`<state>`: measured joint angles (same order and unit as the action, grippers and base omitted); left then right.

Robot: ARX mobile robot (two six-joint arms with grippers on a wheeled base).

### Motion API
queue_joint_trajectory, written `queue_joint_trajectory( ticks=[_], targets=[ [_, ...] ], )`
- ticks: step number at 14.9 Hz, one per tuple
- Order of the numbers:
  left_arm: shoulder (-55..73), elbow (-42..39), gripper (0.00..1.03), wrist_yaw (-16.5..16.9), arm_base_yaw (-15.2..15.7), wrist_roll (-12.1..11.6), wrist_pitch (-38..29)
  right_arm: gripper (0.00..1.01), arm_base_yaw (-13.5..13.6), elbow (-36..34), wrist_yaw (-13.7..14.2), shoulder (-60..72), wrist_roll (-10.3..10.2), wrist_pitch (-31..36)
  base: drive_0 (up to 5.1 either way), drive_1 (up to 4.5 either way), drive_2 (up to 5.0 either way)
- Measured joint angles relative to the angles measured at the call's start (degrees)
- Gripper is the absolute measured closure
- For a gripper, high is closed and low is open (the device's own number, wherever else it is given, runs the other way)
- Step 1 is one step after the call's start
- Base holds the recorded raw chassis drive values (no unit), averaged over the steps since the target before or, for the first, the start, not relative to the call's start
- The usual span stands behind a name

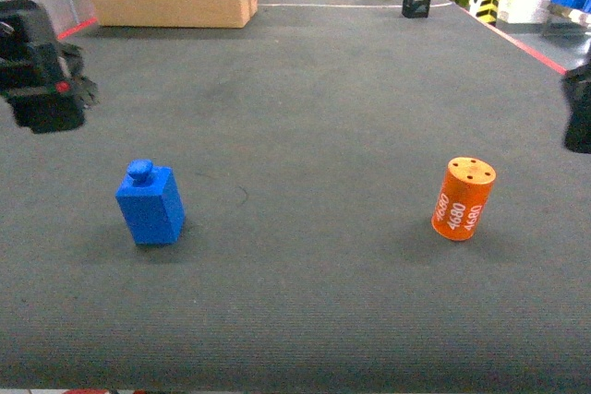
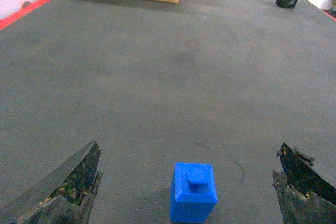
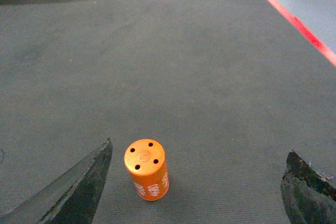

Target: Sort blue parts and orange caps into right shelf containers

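Head view: blue block (image 1: 150, 204) lower left, orange cap (image 1: 464, 198) right, both upright on carpet (image 1: 305, 117). Left gripper (image 2: 186, 182) and right gripper (image 3: 194, 182) spread wide, empty. Risk: cap off-centre toward left finger, likely toppled on closing.

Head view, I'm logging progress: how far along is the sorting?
Nothing looks sorted yet. The blue part and the orange cap both stand on the grey floor. The left gripper and the right gripper are open, neither at its piece yet. Both pickups remain; no container is clearly in view.
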<state>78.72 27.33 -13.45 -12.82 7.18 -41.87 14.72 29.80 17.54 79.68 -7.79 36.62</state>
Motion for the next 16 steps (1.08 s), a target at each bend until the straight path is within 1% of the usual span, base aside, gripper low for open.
queue_joint_trajectory(
  ticks=[5, 6, 8, 10, 16],
  targets=[
    [10.91, 3.1, 0.05, 0.15, -1.64, 0.42, -2.86, 0.03, 1.18, 7.37, -0.48, 13.46, -4.26, 1.07, 0.0, 0.0, 0.0],
    [17.09, 5.01, 0.05, 0.46, -2.36, 0.59, -5.05, 0.03, 1.99, 11.1, -0.46, 19.15, -5.7, 0.74, 0.0, 0.0, 0.0],
    [20.87, 6.14, 0.05, 0.7, -2.36, 0.7, -6.73, 0.03, 2.21, 13.57, -0.42, 21.88, -5.73, 0.24, 0.0, 0.0, 0.0],
    [24.46, 7.28, 0.05, 0.98, -2.34, 1.42, -7.98, 0.03, 2.14, 15.63, -0.39, 24.26, -5.7, -0.11, 0.0, 0.0, 0.0],
    [31.28, 12.55, 0.05, 1.77, -0.66, 1.42, -8.37, 0.03, 1.7, 20.31, -0.52, 30.6, -5.68, -0.9, 0.0, 0.0, 0.0]
  ],
)
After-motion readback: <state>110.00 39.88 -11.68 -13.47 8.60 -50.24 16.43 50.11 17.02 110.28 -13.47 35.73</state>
